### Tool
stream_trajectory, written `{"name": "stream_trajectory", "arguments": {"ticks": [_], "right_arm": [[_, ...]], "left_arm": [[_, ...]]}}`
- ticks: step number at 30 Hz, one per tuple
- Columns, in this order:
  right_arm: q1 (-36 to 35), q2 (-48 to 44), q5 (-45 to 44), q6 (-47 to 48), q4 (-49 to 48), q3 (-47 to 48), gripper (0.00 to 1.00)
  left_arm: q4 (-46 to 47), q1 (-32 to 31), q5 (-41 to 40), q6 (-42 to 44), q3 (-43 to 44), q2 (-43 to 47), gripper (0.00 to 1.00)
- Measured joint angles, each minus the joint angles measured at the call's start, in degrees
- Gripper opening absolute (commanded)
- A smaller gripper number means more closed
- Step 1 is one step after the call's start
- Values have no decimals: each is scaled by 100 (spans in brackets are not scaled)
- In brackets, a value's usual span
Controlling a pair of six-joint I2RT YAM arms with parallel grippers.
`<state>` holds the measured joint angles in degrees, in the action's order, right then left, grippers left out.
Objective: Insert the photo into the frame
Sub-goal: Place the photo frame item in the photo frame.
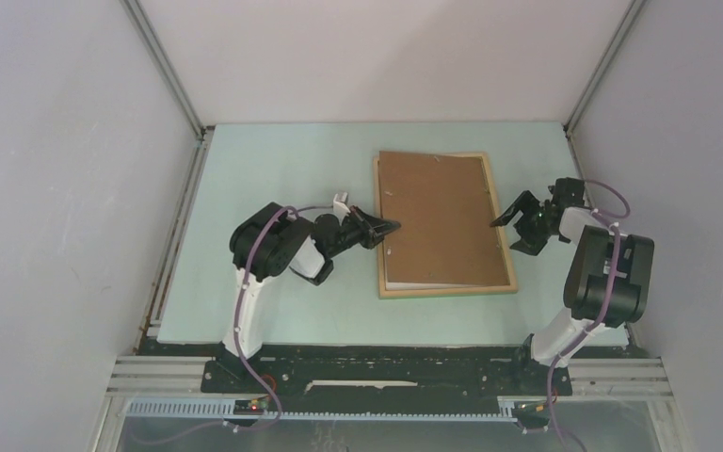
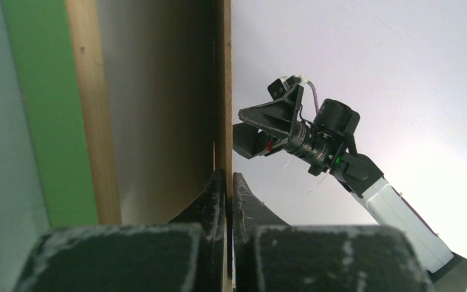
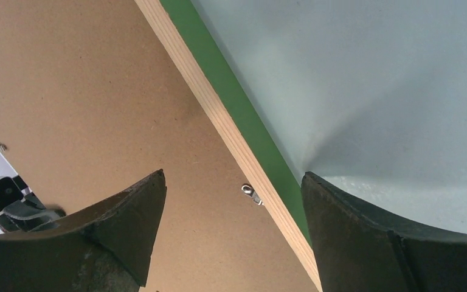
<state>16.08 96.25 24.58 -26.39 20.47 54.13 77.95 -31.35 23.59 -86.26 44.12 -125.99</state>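
**Left gripper pinches the board's edge, right gripper stands wide over the frame's rail**

Top view: the frame (image 1: 447, 290) lies flat on the pale green table (image 1: 273, 169), right of centre, its pale wood rim up. A brown backing board (image 1: 442, 221) rests in it, slightly askew. A thin white strip shows under the board's near edge. It may be the photo's white back, but I cannot tell, and no blue print shows. The left gripper (image 1: 391, 226) reaches to the board's left edge. The right gripper (image 1: 506, 235) sits just beside the frame's right rail with its jaws spread.

Left wrist view: the left gripper's jaws are pressed together on the thin edge of the backing board (image 2: 226, 91). The frame's wood and green rail (image 2: 91, 121) runs alongside on the left. Across the board, the right gripper (image 2: 243, 126) faces this way with its fingers parted.

Right wrist view: the two fingers stand well apart and hold nothing. Between them run the frame's wood-and-green rail (image 3: 231, 134) and a small metal clip (image 3: 250, 193) on the board beside it.
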Motion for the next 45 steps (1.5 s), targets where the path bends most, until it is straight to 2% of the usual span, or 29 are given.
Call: {"name": "stream_trajectory", "arguments": {"ticks": [10, 12, 15, 20, 24, 25, 27, 34, 37, 45], "right_arm": [[-122, 83, 107, -103, -149, -55, 86], [-122, 83, 107, -105, -166, -55, 86], [-120, 83, 107, -103, -177, -59, 86], [-109, 83, 114, -101, -186, -59, 86], [-98, 83, 131, -98, -188, -61, 86], [-94, 83, 133, -98, -188, -61, 86], [-94, 83, 140, -98, -188, -61, 86], [-94, 83, 149, -96, -195, -61, 86], [-94, 83, 168, -96, -212, -61, 86], [-94, 81, 140, -83, -232, -61, 87]], "left_arm": [[-278, -44, -125, 120, 79, -140, 2], [-518, -44, -153, 232, 96, -105, 5], [-1023, -48, -195, 442, 144, 96, 15], [-2444, -109, -304, 1174, 319, 780, 43], [-3827, -166, -435, 1803, 616, 1285, 56], [-4186, -184, -494, 1965, 717, 1379, 63], [-4942, -225, -625, 2271, 944, 1547, 70], [-6798, -378, -1165, 3071, 1513, 1853, 78], [-7475, -431, -1377, 3383, 1832, 1919, 84], [-8804, -463, -1941, 4216, 2052, 2680, 90]]}}
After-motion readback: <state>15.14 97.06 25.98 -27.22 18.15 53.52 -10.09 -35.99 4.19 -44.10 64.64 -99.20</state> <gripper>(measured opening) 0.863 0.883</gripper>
